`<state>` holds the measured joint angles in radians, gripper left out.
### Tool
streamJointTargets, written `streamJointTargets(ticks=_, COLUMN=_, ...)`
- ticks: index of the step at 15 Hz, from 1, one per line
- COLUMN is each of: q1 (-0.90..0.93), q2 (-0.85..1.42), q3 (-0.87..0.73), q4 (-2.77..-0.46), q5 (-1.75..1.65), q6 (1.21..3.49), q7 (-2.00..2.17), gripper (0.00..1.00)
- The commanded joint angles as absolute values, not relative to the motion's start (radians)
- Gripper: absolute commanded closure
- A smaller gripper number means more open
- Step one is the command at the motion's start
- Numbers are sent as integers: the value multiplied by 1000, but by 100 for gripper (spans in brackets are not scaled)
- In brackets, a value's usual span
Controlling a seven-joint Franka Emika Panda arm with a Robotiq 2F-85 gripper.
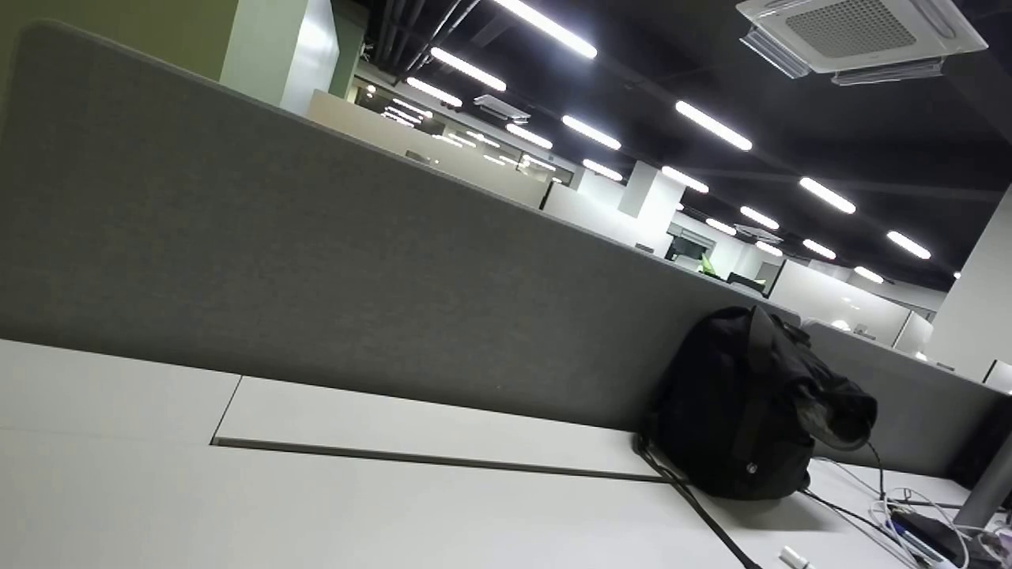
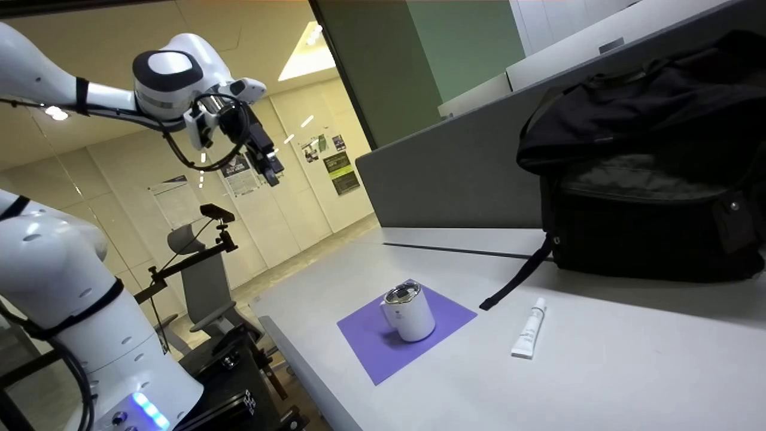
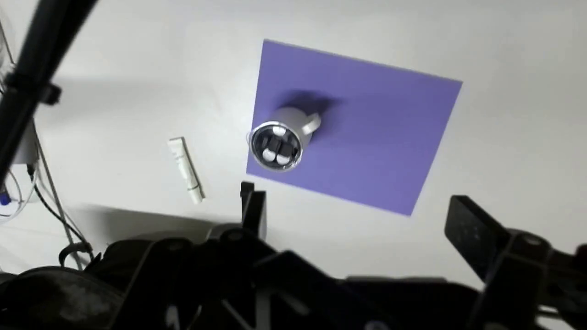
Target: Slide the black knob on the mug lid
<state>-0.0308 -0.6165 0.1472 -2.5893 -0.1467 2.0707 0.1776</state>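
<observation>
Gripper [image 3: 355, 208] here: my fingers [image 3: 470, 233] are spread wide, up high, well apart from the mug [image 2: 414, 318]. Mug's upright on the purple sheet [image 2: 371, 344], lid [image 3: 275, 146] on. Black patches mid-lid; can't tell knob from reflection.

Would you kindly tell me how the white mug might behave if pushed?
The white mug would likely slide rather than roll, standing upright. The purple sheet beneath looks thin, so it might shift along. Pushing the handle, which juts sideways, could twist the mug.
</observation>
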Motion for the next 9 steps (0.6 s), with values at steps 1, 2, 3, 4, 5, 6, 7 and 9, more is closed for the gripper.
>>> streamJointTargets(ticks=1, q1=-104, q2=-541, q3=58, q4=-2644, q5=-178, q6=2355, q7=208, gripper=0)
streamJointTargets(ticks=2, q1=-130, q2=-504, q3=30, q4=-2656, q5=-170, q6=2447, q7=205, gripper=0)
streamJointTargets(ticks=3, q1=-158, q2=-463, q3=10, q4=-2666, q5=-169, q6=2539, q7=207, gripper=0)
streamJointTargets(ticks=4, q1=-185, q2=-350, q3=17, q4=-2628, q5=-182, q6=2629, q7=228, gripper=0)
streamJointTargets(ticks=5, q1=-213, q2=-284, q3=21, q4=-2621, q5=-197, q6=2706, q7=241, gripper=0)
streamJointTargets(ticks=6, q1=-229, q2=-228, q3=17, q4=-2605, q5=-200, q6=2753, q7=237, gripper=0)
streamJointTargets(ticks=7, q1=-232, q2=-165, q3=10, q4=-2578, q5=-191, q6=2761, q7=222, gripper=0)
streamJointTargets(ticks=9, q1=-212, q2=-228, q3=-8, q4=-2634, q5=-177, q6=2749, q7=184, gripper=0)
